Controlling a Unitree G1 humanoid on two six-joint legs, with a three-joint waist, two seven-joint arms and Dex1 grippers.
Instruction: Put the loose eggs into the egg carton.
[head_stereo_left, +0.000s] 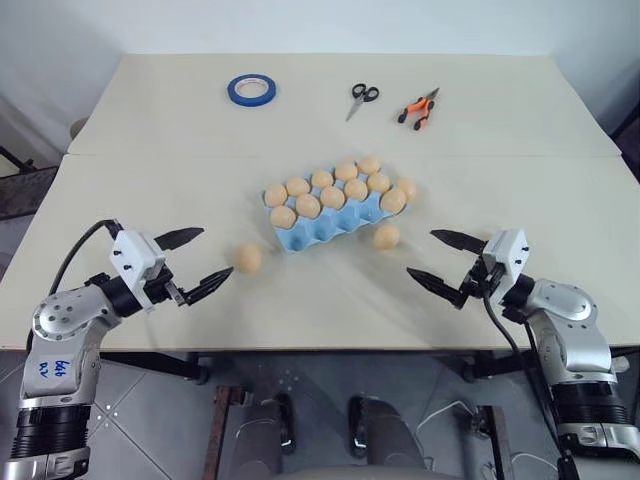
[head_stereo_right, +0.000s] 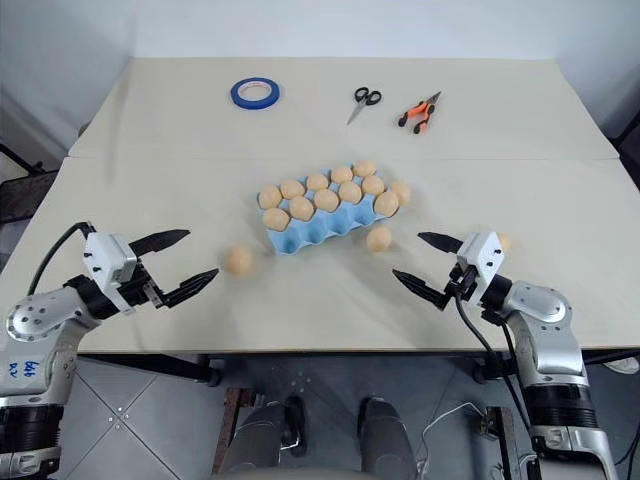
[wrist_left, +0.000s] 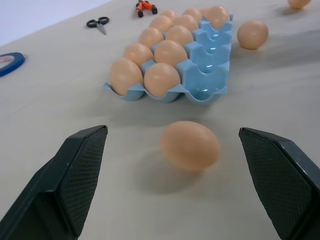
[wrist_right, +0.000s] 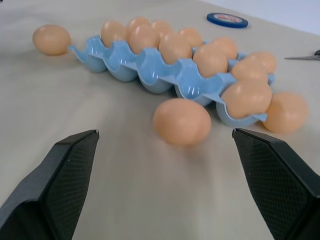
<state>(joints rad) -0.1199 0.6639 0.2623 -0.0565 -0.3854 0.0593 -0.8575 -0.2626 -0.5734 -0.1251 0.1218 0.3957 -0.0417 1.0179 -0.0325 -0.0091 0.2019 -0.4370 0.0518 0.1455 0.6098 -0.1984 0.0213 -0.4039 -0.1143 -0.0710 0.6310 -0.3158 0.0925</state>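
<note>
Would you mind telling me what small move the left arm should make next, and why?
Probably ease the left gripper forward around the loose egg: its jaws stand open, the egg lies on the table just ahead between them, and the egg carton has empty cups.

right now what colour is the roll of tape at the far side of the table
Blue, with a pale inner ring. The tape roll shows best in the right wrist view.

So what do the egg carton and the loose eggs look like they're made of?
The egg carton: thin moulded plastic by the look, since its light blue cups are glossy and catch highlights. The loose eggs: smooth matte tan shells; whether real or imitation cannot be told.
</note>
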